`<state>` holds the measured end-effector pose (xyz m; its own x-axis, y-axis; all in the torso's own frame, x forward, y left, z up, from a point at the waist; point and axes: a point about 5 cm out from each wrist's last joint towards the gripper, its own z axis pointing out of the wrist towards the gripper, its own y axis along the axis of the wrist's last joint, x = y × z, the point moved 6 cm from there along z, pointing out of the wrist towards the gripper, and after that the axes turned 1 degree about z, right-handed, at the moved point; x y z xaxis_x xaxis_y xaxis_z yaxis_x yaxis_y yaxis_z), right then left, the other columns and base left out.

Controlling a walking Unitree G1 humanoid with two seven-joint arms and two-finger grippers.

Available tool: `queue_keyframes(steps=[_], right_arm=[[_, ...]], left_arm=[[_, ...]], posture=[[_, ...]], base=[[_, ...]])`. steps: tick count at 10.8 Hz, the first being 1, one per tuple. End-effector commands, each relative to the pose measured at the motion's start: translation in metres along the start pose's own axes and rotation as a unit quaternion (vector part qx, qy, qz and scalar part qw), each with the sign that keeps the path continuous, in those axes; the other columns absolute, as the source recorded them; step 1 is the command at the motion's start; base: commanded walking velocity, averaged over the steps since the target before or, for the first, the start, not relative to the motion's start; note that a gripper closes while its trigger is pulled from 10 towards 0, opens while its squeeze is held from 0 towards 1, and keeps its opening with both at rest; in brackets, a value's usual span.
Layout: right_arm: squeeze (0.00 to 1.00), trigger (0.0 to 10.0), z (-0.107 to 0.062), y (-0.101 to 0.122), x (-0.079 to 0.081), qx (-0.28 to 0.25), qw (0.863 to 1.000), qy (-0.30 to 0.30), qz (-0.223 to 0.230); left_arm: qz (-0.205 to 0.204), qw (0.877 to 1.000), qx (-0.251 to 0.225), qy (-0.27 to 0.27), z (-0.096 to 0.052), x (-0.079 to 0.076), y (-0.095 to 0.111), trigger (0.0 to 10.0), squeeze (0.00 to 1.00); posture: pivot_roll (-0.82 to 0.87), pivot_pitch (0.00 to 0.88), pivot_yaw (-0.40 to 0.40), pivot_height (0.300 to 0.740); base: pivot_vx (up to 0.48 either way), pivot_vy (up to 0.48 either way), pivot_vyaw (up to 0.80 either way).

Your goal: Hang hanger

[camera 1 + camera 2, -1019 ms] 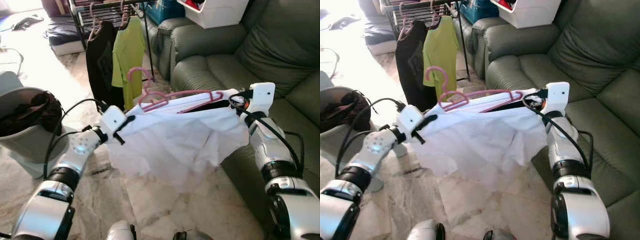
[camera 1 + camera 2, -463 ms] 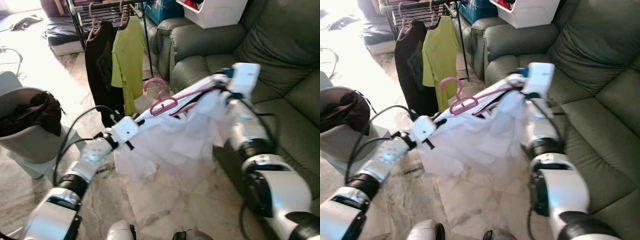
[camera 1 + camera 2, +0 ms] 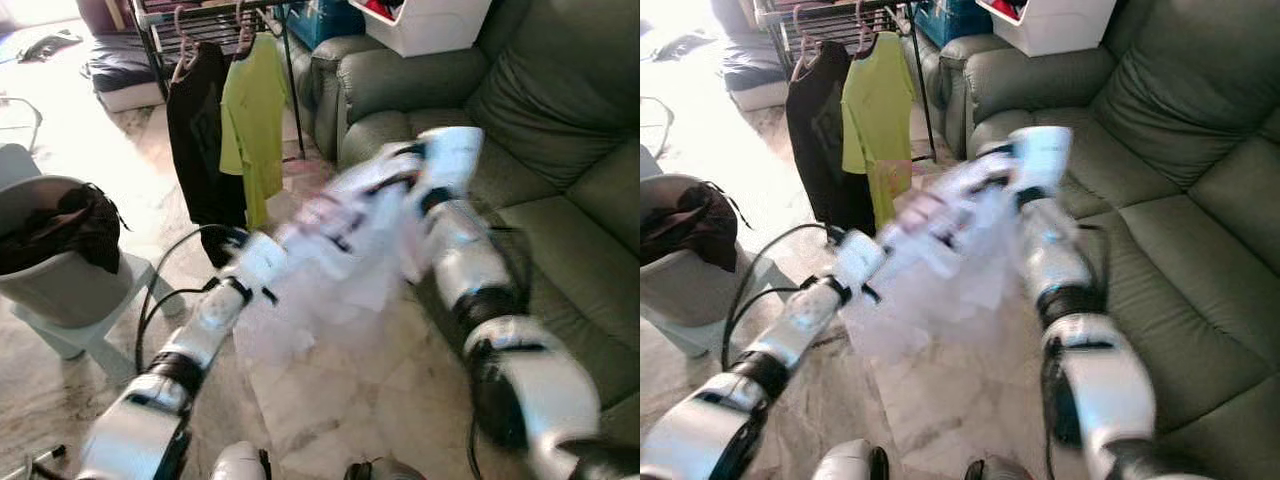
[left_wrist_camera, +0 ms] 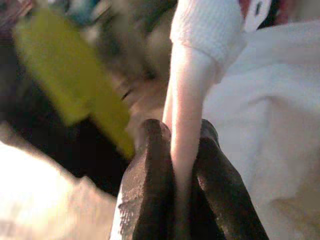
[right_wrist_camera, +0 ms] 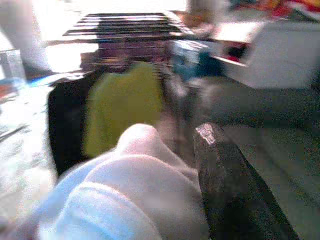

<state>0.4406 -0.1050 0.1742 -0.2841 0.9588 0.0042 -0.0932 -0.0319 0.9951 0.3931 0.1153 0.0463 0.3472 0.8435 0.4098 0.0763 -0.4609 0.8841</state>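
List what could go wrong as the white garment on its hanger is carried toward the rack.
1. The left gripper pinches only the cloth of the white garment; a swing could twist it loose.
2. The white garment hangs low and loose, so it might slide off or brush the floor.
3. The rack already holds a black shirt and a green shirt; the hanger's hook could snag them.

Head stereo pair looks forward and down; both eyes share the clothes rack (image 3: pixel 215 20) far left and sofa (image 3: pixel 560 130) right. Wrist cameras sit close along their fingers, facing the rack.
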Motion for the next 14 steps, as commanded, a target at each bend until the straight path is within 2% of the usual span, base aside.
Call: queue_keyframes(steps=[1,2,3,4,5,6,7,8,9,10,11,12,13,14], right_arm=[[0.00,0.0,0.000,0.016,0.007,-0.025,0.999,0.026,-0.020],[0.00,0.0,-0.007,0.014,0.007,-0.026,0.998,0.037,-0.042],[0.00,0.0,-0.011,0.011,0.005,-0.023,0.998,0.035,-0.036],[0.00,0.0,-0.017,0.007,0.008,-0.013,0.999,0.047,-0.016],[0.00,0.0,-0.023,0.002,0.020,-0.005,0.997,0.072,0.011],[0.00,0.0,-0.041,-0.012,0.058,0.028,0.985,0.164,0.036],[0.00,0.0,-0.047,-0.018,0.068,0.044,0.980,0.192,0.040],[0.00,0.0,-0.066,-0.031,0.092,0.080,0.961,0.262,0.038],[0.00,0.0,-0.077,-0.042,0.102,0.098,0.955,0.279,0.020],[0.00,0.0,-0.085,-0.031,0.118,0.099,0.941,0.308,0.094],[0.00,0.0,-0.106,-0.045,0.129,0.135,0.921,0.358,0.074],[0.00,0.0,-0.141,-0.087,0.127,0.212,0.894,0.396,0.009],[0.00,0.0,-0.153,-0.114,0.112,0.248,0.893,0.374,-0.037],[0.00,0.0,-0.146,-0.133,0.085,0.261,0.920,0.286,-0.057]], left_arm=[[-0.032,0.997,0.023,0.065,-0.001,0.030,-0.007,0.0,0.00],[-0.032,0.993,0.039,0.110,-0.004,0.049,-0.012,0.0,0.00],[-0.049,0.988,0.051,0.137,-0.007,0.058,-0.018,0.0,0.00],[-0.086,0.977,0.069,0.183,-0.011,0.075,-0.025,0.0,0.00],[-0.107,0.968,0.081,0.214,-0.015,0.086,-0.029,0.0,0.00],[-0.120,0.957,0.092,0.248,-0.020,0.099,-0.034,0.0,0.00],[-0.125,0.955,0.093,0.250,-0.020,0.100,-0.035,0.0,0.00],[-0.125,0.953,0.096,0.260,-0.022,0.103,-0.036,0.0,0.00],[-0.127,0.951,0.097,0.266,-0.023,0.105,-0.036,0.0,0.00],[-0.138,0.946,0.103,0.275,-0.024,0.107,-0.039,0.0,0.00],[-0.145,0.944,0.105,0.276,-0.024,0.107,-0.040,0.0,0.00],[-0.155,0.944,0.101,0.273,-0.022,0.106,-0.036,0.0,0.00],[-0.163,0.946,0.090,0.265,-0.019,0.104,-0.030,0.0,0.00],[-0.182,0.948,0.072,0.252,-0.012,0.097,-0.018,0.0,0.00]], posture=[[-0.05,0.000,-0.041,0.740],[-0.05,0.000,-0.037,0.740],[-0.06,0.000,-0.035,0.740],[-0.06,0.000,-0.031,0.740],[-0.05,0.000,-0.032,0.740],[-0.05,0.000,-0.030,0.740],[-0.06,0.000,-0.030,0.740],[-0.06,0.000,-0.030,0.740],[-0.06,0.000,-0.030,0.740],[-0.05,0.000,-0.030,0.740],[-0.05,0.000,-0.031,0.740],[-0.05,0.000,-0.035,0.740],[-0.05,0.000,-0.037,0.740],[-0.05,0.000,-0.033,0.740]], base=[[0.000,0.000,0.00],[0.000,0.000,0.00],[0.000,0.000,0.00],[0.000,0.000,0.00],[0.000,0.000,0.00],[0.000,0.000,0.00],[0.000,0.000,0.00],[0.000,0.000,0.00],[0.000,0.000,0.00],[0.000,0.000,0.00],[0.000,0.000,0.00],[0.000,0.000,0.00],[0.000,0.000,0.00],[0.000,0.000,0.00]])
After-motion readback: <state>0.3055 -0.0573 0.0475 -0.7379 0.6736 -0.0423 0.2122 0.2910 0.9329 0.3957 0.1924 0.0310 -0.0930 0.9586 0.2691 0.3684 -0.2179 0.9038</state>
